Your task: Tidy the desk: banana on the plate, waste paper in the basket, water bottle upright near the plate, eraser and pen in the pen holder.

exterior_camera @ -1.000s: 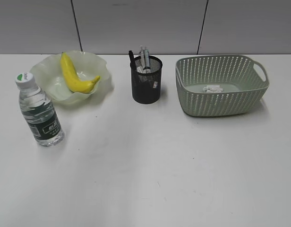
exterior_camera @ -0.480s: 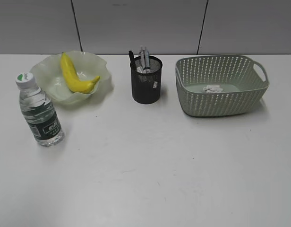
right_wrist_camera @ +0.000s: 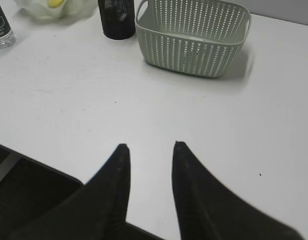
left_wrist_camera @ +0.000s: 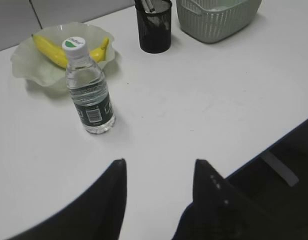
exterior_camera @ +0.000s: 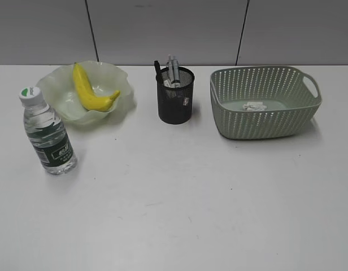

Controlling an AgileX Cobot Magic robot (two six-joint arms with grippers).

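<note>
Ext. view, far left: water bottle [exterior_camera: 48,132] upright on the white desk [exterior_camera: 179,203], green-white cap on, just in front of and left of the plate [exterior_camera: 64,101]. Plate = pale green, wavy rim, upper left of frame; banana [exterior_camera: 90,88] lies in it, tip toward frame right. Centre top: black mesh pen holder [exterior_camera: 175,96] w/ pens [exterior_camera: 173,70] sticking up out of it; eraser not clearly made out through the mesh. Right: pale green perforated basket [exterior_camera: 264,101], crumpled waste paper [exterior_camera: 254,105] on its floor.

L wrist view: left gripper [left_wrist_camera: 160,167] at bottom centre of frame, jaws well apart, holding nothing, above bare desk near the front edge; bottle above-left of it, well apart.

R wrist view: right gripper [right_wrist_camera: 150,149] bottom centre, jaws parted but narrower, nothing between them, over bare desk; basket upper centre, well apart, holder to its left.
</note>
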